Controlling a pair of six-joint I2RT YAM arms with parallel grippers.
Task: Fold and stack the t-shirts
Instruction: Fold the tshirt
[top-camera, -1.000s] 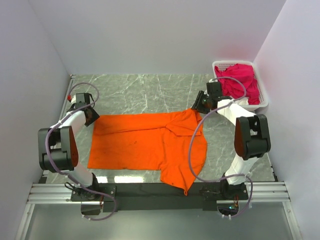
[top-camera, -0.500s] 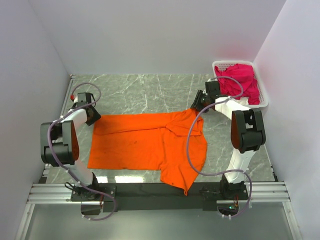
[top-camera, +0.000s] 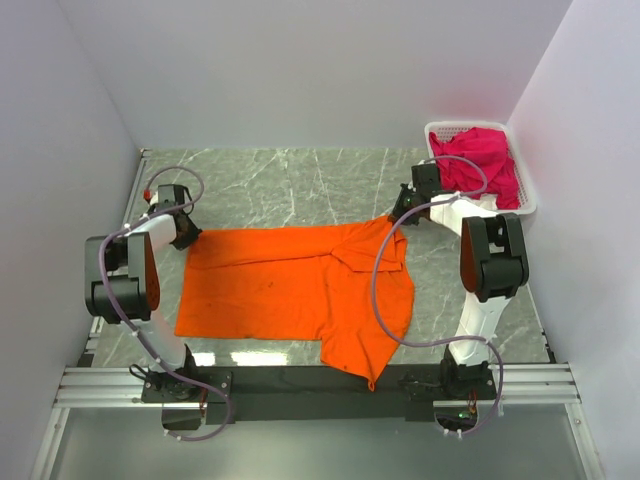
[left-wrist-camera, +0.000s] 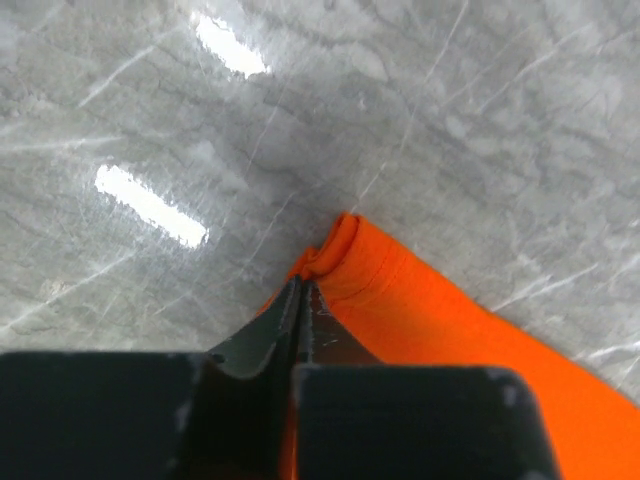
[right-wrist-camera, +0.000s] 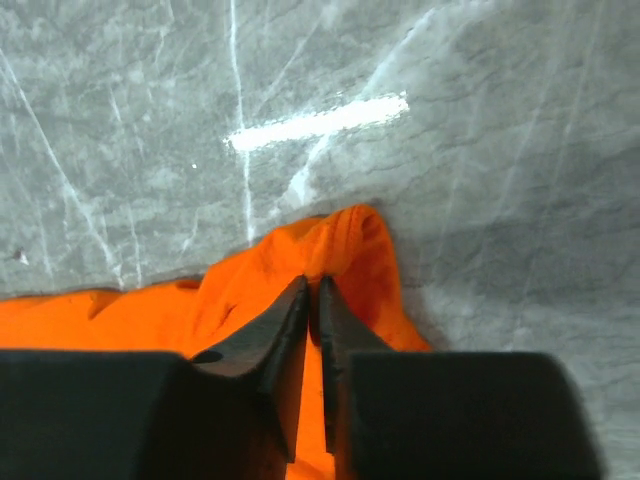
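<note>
Orange shirt (top-camera: 290, 285) lies flat at table (top-camera: 270, 180) centre, long axis L–R. One flap at the right reaches the near edge. Pink shirts (top-camera: 485, 160) sit in basket (top-camera: 527, 195), far right.

Top view: both arms at shirt's far corners, jaw state unclear.

Wrist views: L gripper (left-wrist-camera: 303, 285) and R gripper (right-wrist-camera: 312, 283) each pinch a bunched cloth corner.

Vs 1 s ago: jaws have closed, shirt unmoved.

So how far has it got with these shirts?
Barely begun. The orange t-shirt lies spread on the table, and both jaws are pinched shut on its far corners, likely for the next fold. The pink t-shirts sit in the basket; nothing is stacked.
</note>
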